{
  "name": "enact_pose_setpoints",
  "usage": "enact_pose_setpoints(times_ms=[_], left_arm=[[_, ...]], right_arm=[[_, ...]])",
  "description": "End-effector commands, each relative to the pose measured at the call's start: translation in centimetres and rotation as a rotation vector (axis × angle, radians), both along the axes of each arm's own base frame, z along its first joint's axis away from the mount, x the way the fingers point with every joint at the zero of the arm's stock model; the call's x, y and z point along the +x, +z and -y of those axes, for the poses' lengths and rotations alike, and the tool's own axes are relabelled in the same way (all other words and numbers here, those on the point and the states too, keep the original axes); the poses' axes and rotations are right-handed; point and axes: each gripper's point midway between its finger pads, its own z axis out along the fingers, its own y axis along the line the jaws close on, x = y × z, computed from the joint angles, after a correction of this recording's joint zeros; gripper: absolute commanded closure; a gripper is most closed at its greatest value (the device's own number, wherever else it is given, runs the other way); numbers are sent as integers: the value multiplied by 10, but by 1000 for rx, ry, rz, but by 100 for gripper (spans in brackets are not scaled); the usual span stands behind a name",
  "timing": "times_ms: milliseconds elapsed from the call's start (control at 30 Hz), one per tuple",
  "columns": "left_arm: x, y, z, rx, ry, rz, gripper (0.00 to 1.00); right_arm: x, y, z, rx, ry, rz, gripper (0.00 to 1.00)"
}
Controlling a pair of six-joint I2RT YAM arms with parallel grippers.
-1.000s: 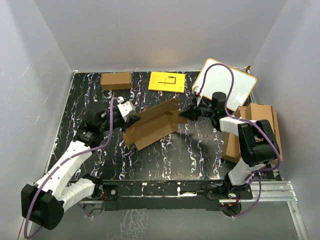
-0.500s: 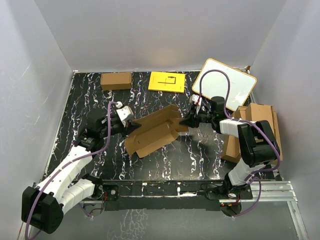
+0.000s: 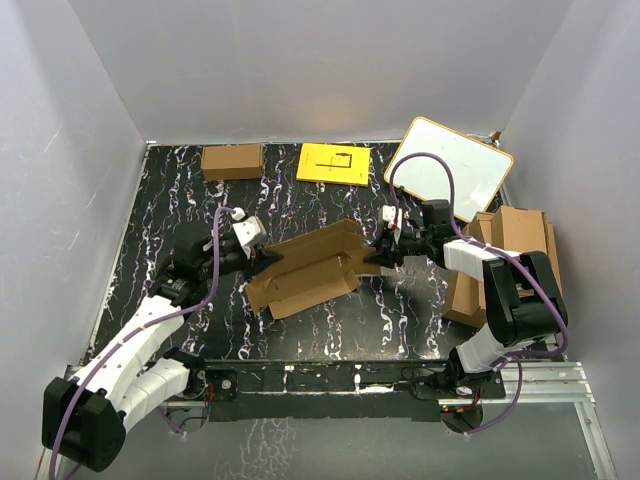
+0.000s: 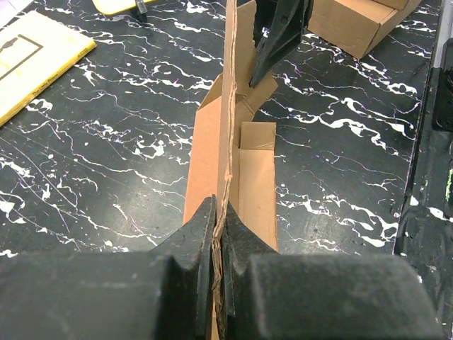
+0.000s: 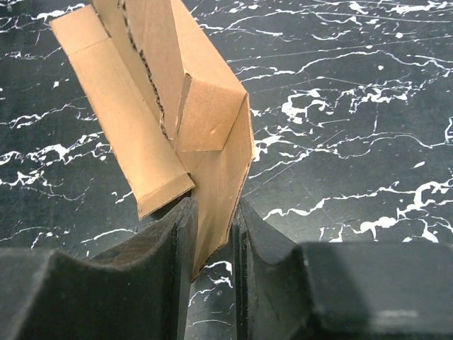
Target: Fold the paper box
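Clamping paper box (image 4: 256,191) edge: left gripper (image 4: 218,219), bare table (image 4: 106,156) alongside.

paper box (image 3: 305,268): 1 | smaller carton (image 3: 232,161): 1 | yellow sheet (image 3: 333,163): 1 | whiteboard (image 3: 449,170): 1 | cardboard sheets (image 3: 520,235): perhaps several

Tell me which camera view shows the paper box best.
The top external view: only there the whole paper box is seen, from end to end, with its flaps spread. The left wrist view sees it edge-on, as a thin upright wall. The right wrist view shows just one folded end.
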Motion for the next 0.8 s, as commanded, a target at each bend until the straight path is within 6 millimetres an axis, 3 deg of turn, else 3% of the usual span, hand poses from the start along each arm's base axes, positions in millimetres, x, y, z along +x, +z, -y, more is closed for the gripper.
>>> enact_pose_setpoints(times_ms=[0,300,767], left_arm=[[-8,0,-1,-7,-20,-3,100],[-8,-4,-1,-1,-15,-22,100],[-11,-6,-2,6,-28,-27,100]], right_arm=[[0,20,-5,3,79,137,71],[-7,30,-5,13,84,106,71],[-15,27,-1,-11,56,26,70]])
